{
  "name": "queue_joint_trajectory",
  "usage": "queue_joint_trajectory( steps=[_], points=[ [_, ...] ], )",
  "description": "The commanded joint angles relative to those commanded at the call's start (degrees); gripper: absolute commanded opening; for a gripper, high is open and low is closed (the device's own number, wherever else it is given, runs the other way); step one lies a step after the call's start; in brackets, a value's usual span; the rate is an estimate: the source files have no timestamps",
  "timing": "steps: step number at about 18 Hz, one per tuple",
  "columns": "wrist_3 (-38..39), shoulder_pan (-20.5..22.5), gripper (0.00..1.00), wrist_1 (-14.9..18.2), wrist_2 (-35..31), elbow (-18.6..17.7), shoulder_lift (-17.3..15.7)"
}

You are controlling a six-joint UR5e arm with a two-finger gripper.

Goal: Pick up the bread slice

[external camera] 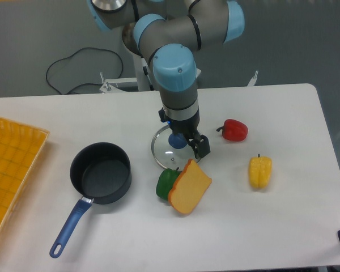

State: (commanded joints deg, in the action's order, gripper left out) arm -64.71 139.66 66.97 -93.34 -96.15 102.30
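From where the fixed camera looks down, the bread slice lies on the white table just in front of the arm, its pale orange face up and its left edge touching, perhaps leaning on, a green pepper. It is not lifted; nothing grips it. The gripper hangs well above the slice's upper corner, over the rim of a glass pot lid with a blue knob. One dark finger shows on the right side, but the wrist hides the rest, though the fingers are spread, not pressed together, and no tip touches the crust. A red pepper sits to the right of the lid, a yellow bell pepper further right and nearer the viewer, both apart from the slice. To the left stands a dark saucepan with a blue handle, and an orange mesh tray at the table's far left edge. By my reckoning the approach still has a long way down to go, and the closing on the slice and the lift are both left to do
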Motion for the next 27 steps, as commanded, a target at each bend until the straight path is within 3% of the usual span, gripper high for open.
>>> queue_joint_trajectory(
  steps=[6,10,12,27],
  points=[
    [6.77,-0.62,1.0,-3.16,-0.18,-0.53,0.7],
    [10.65,-0.97,1.0,-7.38,-0.88,1.66,3.16],
    [11.89,-1.75,1.0,-7.21,-0.97,3.07,4.04],
    [12.33,-1.5,1.0,-7.47,-1.41,3.16,9.84]
  ],
)
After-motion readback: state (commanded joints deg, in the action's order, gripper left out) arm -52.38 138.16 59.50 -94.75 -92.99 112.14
